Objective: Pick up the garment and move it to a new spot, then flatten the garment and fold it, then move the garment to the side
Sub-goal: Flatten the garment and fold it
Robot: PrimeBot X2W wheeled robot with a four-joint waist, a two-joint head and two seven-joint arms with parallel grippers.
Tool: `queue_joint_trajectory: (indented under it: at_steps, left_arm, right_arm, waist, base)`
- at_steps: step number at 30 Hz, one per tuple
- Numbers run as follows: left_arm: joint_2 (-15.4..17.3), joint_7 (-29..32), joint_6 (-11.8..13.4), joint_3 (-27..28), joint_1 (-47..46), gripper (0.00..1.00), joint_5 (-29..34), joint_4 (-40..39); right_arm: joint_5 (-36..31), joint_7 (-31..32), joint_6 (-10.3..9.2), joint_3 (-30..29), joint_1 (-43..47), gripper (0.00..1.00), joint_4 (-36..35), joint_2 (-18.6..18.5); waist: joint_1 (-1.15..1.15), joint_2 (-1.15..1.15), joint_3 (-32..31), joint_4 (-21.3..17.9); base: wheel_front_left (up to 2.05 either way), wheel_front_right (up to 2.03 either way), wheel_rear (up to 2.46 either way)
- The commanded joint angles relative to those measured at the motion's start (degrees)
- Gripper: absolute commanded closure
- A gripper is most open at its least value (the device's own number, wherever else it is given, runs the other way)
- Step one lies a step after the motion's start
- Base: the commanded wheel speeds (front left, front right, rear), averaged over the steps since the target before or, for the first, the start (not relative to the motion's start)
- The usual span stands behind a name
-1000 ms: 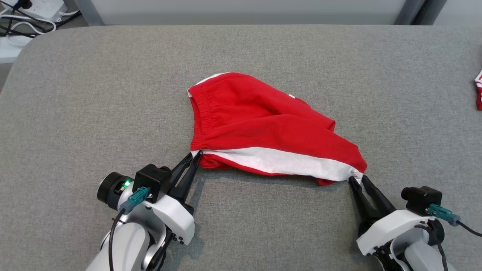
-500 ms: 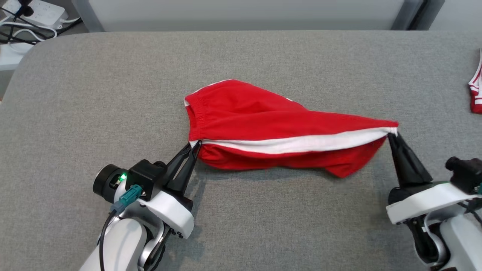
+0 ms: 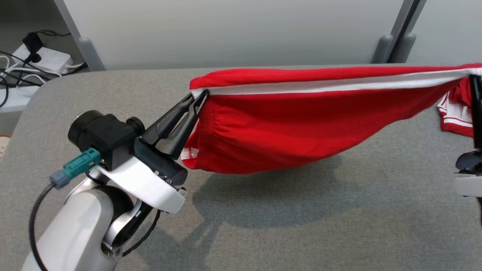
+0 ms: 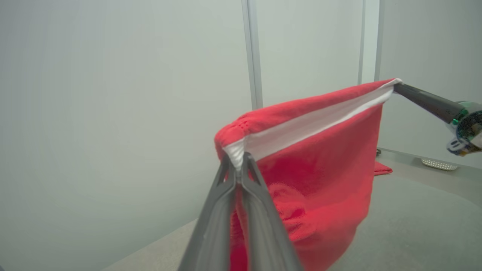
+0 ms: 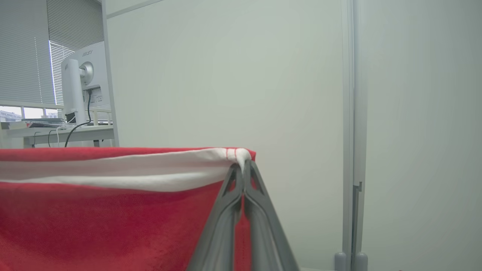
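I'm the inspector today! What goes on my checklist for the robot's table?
Surface: grey table, shadow under the shorts.
Job's things: red shorts, white-striped, held up, stretched between both hands.
Clutter: another red-and-white garment at the table's right edge.
Hands: left hand and right hand each shut on one end of the shorts.
Cables: power strip with plugs beyond the table's left corner.
Surroundings: pale wall; monitor on a desk.

Right gripper point(image 3: 474, 79) cut off at head view's edge; second red cloth point(image 3: 457, 113) (striped trim) half hidden behind garment point(image 3: 301, 124).
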Motion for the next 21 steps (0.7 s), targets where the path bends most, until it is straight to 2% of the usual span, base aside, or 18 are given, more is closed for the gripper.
queue_joint_trajectory:
  at_steps: [1,6,12,13,16,18,21]
  left_arm:
    - [2.4,3.0,-0.7,3.2,-4.0,1.00,-3.0,-5.1]
    - [3.9,8.9,-0.8,4.6,-6.4,1.00,-8.0,-12.3]
    - [4.4,16.9,0.6,6.9,-10.7,1.00,-16.4,-18.0]
    - [4.0,18.6,0.5,6.6,-12.0,1.00,-18.9,-16.1]
    - [3.0,19.4,-0.4,5.4,-14.9,1.00,-20.9,-7.8]
    - [1.9,18.2,-1.3,3.9,-17.9,1.00,-20.5,0.0]
    - [-0.8,12.8,-2.3,2.0,-25.2,1.00,-18.7,13.9]
  right_arm:
    - [-0.4,0.6,0.23,-1.4,-0.2,1.00,-4.1,-2.4]
    - [-0.3,2.8,0.23,-6.0,0.5,1.00,-9.4,-3.9]
    - [-0.8,7.5,0.23,-12.5,0.2,1.00,-16.0,-5.1]
    - [-1.9,9.7,0.23,-11.8,-1.3,1.00,-15.1,-5.9]
    - [-0.7,11.9,0.23,-6.0,-6.9,1.00,-9.4,-5.3]
    - [-0.2,12.8,0.23,-0.8,-12.7,1.00,-2.0,-4.5]
    - [0.1,11.4,0.23,6.8,-23.8,1.00,11.4,-3.2]
  waist:
    - [0.00,0.00,-2.6,-0.3]
    - [0.00,0.00,-5.1,-0.4]
    - [0.00,0.00,-6.4,-0.8]
    - [0.00,0.00,-6.2,-0.9]
    - [0.00,0.00,-5.4,-1.3]
    - [0.00,0.00,-4.5,-1.7]
    - [0.00,0.00,-3.2,-2.2]
  base:
    - [0.00,0.00,0.00]
    - [0.00,0.00,0.00]
    - [0.00,0.00,0.00]
    - [0.00,0.00,0.00]
    - [0.00,0.00,0.00]
    - [0.00,0.00,0.00]
    - [0.00,0.00,0.00]
